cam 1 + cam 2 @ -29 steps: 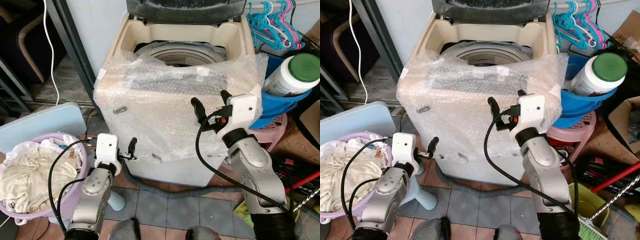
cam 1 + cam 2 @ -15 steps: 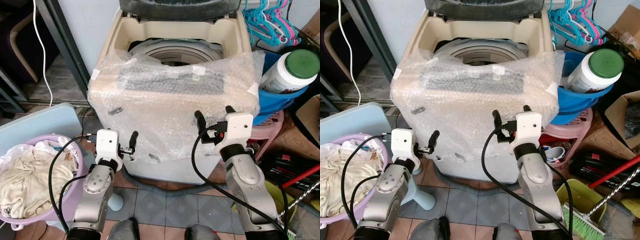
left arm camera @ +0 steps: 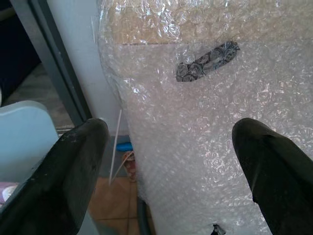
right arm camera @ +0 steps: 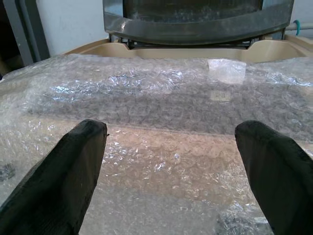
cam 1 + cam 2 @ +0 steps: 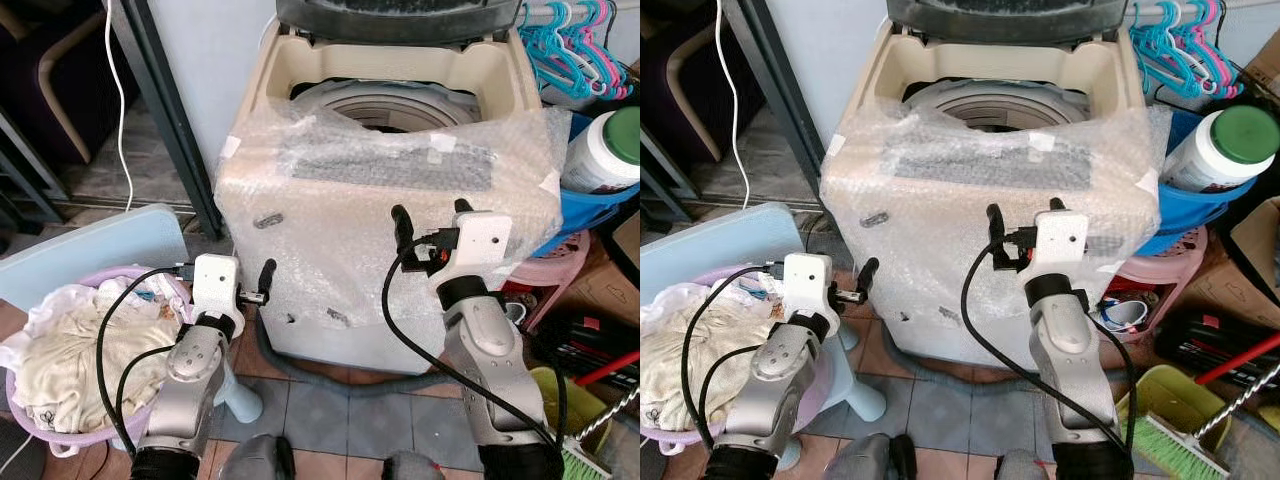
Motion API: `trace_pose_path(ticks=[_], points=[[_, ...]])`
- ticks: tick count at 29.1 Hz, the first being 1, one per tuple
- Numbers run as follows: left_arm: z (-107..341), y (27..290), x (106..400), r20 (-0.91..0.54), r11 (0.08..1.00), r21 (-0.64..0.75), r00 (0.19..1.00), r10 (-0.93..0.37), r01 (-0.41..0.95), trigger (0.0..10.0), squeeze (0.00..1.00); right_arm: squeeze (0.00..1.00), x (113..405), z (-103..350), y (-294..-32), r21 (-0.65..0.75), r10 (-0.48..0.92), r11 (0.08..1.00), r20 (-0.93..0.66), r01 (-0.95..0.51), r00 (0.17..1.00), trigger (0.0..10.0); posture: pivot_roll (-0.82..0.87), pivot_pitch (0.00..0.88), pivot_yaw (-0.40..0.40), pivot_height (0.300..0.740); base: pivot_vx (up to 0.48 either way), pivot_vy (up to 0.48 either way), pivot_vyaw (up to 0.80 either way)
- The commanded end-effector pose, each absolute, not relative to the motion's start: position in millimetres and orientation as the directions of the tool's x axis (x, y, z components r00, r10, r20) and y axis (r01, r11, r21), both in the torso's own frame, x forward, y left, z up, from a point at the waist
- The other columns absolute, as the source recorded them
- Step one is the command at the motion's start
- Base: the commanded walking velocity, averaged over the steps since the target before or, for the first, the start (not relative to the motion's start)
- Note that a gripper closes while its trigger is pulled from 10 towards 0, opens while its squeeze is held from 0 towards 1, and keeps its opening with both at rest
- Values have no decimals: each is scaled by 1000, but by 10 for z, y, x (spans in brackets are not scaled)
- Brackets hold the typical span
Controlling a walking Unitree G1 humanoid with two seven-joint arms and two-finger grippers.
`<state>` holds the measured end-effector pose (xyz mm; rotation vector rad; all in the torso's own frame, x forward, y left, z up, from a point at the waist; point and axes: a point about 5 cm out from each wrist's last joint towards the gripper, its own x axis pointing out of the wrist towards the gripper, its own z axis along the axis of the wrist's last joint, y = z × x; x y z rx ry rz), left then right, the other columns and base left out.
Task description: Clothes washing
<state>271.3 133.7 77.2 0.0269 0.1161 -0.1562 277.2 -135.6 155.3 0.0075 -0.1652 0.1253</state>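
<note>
Both grippers hover before the bubble-wrapped washing machine (image 5: 385, 200), fingers apart: left gripper (image 5: 262, 285) low, right gripper (image 5: 430, 215) higher. The right wrist view reveals its raised lid (image 4: 195, 22); left of the machine sits a laundry basket (image 5: 70, 350).

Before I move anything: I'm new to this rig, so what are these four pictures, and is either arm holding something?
The two wide pictures come from the robot's head, looking down and forward. They show a top-loading washing machine with its lid up, its front wrapped in bubble wrap. To the robot's left, a purple basket holds pale laundry. To its right, a white bottle with a green cap sits in a blue tub, with coloured hangers above.

The other two pictures look out from each wrist, between that arm's two black fingers. The left gripper points at the machine's wrapped front, low down. The right gripper is higher, facing the top edge and raised lid. Both sets of jaws are open and hold nothing.
</note>
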Motion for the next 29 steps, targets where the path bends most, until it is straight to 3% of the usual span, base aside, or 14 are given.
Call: trace_pose_path(ticks=[1,6,20,29], points=[[750,1284,2704,-128,984,18,976,-175,179,10000,0,0,2784,1510,-1423,-6,105,994,144,-105,984,10000,-112,58,60,740,0,454,0],[776,1278,2708,-106,983,25,978,-181,184,10000,0,0,2805,1539,-1418,-11,113,994,156,-113,981,10000,-113,61,63,740,0,0,0],[809,1347,2725,-90,991,43,988,-122,126,10000,0,0,2843,1596,-1350,-7,153,988,177,-154,972,10000,-103,79,69,740,0,0,800],[662,1503,2654,-157,996,77,987,-25,38,10000,0,0,2820,1497,-1210,5,241,970,134,-244,961,10000,-92,90,69,740,0,0,800]])
